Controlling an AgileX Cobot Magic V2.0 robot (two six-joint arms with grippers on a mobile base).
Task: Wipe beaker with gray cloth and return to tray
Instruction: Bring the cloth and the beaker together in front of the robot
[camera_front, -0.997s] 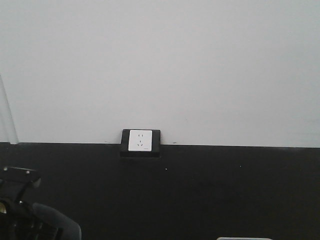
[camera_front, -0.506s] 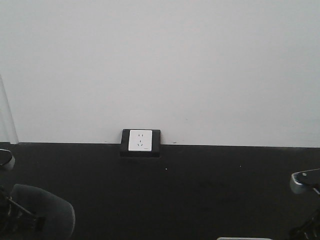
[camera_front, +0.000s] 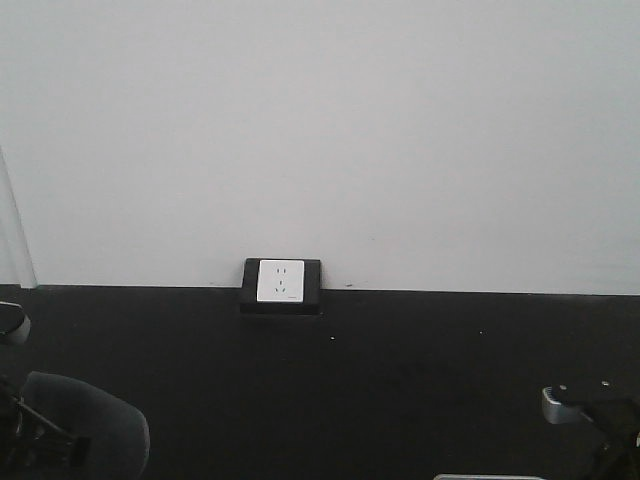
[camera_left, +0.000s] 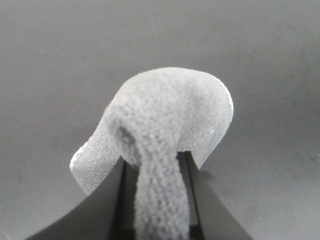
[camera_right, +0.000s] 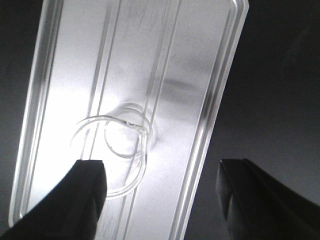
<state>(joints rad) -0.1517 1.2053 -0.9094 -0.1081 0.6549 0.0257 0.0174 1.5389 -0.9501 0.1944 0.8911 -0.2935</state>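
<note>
The right claw, jaws wide, has dropped lower over the beaker, which sits in the tray on the counter; the left claw stays clamped on the gray cloth, held aloft. Grasping the beaker looks next

One gray cloth, one clear glass beaker, one translucent tray, one white wall socket

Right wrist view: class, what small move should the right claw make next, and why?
Probably lower the open right claw around the beaker: it stands untouched in the tray below, while the left claw already grips the gray cloth.
</note>
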